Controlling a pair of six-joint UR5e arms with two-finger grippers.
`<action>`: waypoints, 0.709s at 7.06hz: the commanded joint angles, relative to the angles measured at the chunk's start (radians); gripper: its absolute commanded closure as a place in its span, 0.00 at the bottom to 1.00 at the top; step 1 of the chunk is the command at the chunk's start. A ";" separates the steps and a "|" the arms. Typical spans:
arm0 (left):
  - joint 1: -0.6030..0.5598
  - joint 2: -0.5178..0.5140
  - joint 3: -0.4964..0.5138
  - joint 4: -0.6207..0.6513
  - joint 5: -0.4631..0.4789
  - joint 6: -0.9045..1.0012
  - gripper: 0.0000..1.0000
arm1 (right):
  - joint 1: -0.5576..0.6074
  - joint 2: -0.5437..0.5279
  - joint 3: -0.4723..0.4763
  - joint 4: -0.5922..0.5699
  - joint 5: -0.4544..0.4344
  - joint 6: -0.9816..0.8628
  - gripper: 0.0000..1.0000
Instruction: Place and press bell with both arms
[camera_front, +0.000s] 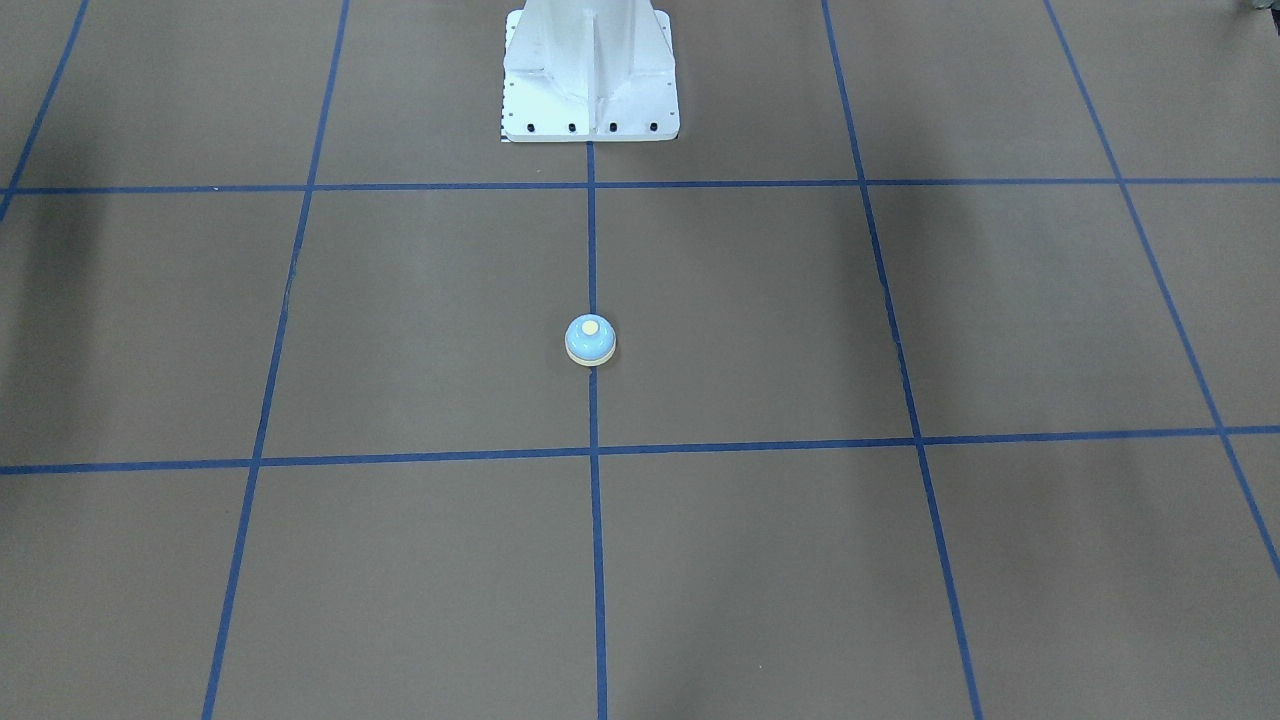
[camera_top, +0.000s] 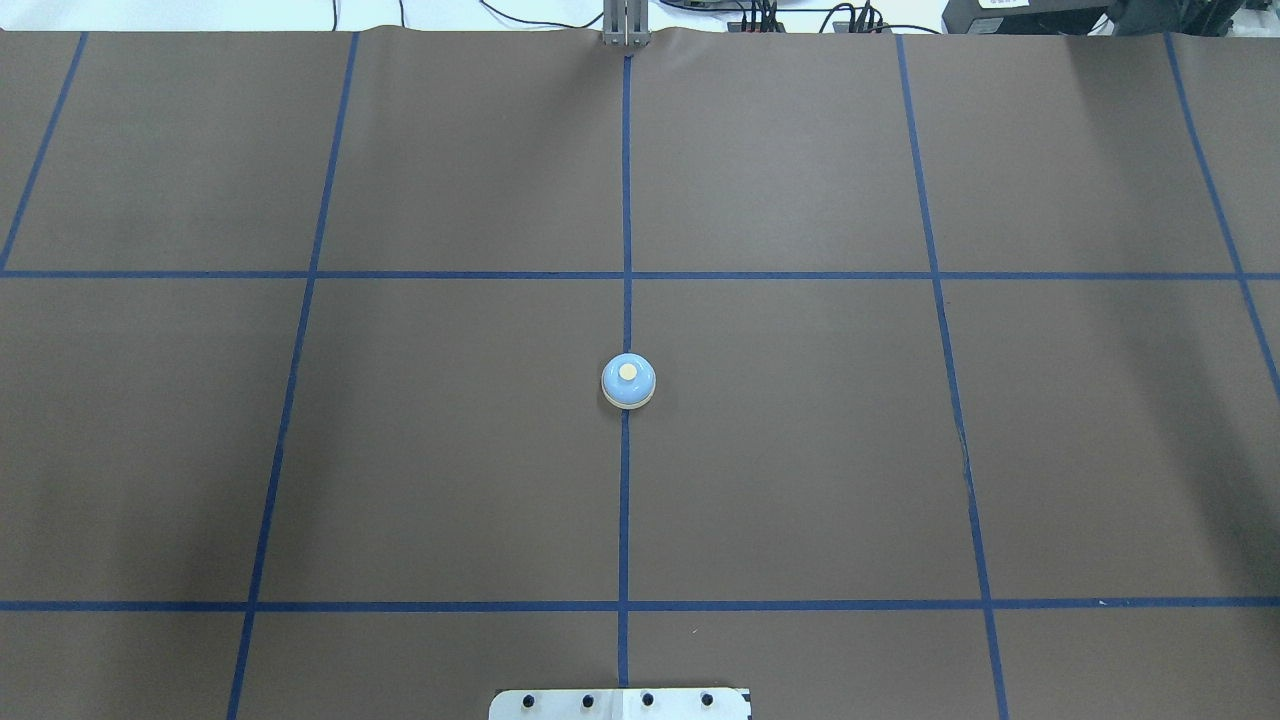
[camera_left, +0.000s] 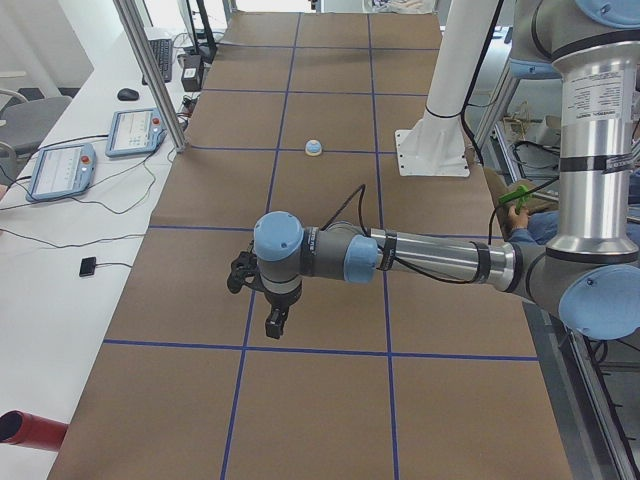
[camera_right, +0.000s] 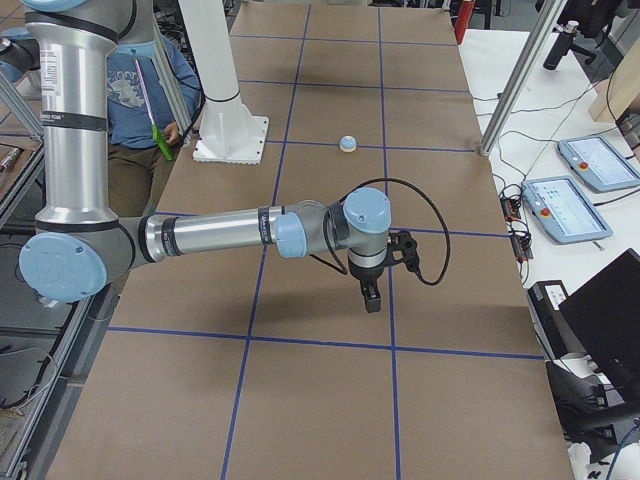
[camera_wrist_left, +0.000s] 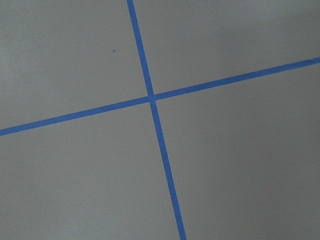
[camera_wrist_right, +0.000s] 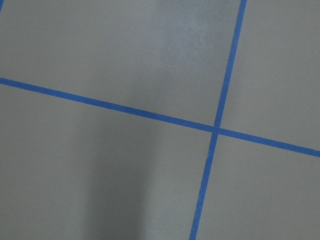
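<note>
The bell (camera_front: 590, 340) has a light blue dome, a cream base ring and a cream button. It stands upright on the middle blue tape line of the brown table, also in the overhead view (camera_top: 628, 381) and both side views (camera_left: 314, 148) (camera_right: 348, 144). My left gripper (camera_left: 275, 322) hangs over the table far from the bell, pointing down. My right gripper (camera_right: 372, 297) hangs the same way at the other end. Both show only in side views, so I cannot tell whether they are open or shut. The wrist views show only brown table and blue tape crosses.
The white pedestal base (camera_front: 590, 90) stands behind the bell on the robot's side. A seated person (camera_right: 140, 90) is beside the pedestal. Teach pendants (camera_left: 135, 130) (camera_right: 590, 165) and a metal post (camera_left: 150, 80) are at the operators' edge.
</note>
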 joint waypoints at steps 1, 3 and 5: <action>-0.001 0.021 -0.023 0.000 0.001 -0.002 0.01 | 0.000 0.005 -0.008 -0.002 -0.005 0.000 0.00; -0.001 0.022 -0.032 -0.005 0.002 -0.002 0.01 | 0.000 -0.003 -0.002 -0.001 -0.002 0.001 0.00; -0.001 0.025 -0.037 -0.007 0.002 -0.002 0.01 | -0.011 -0.001 -0.007 0.001 -0.001 0.001 0.00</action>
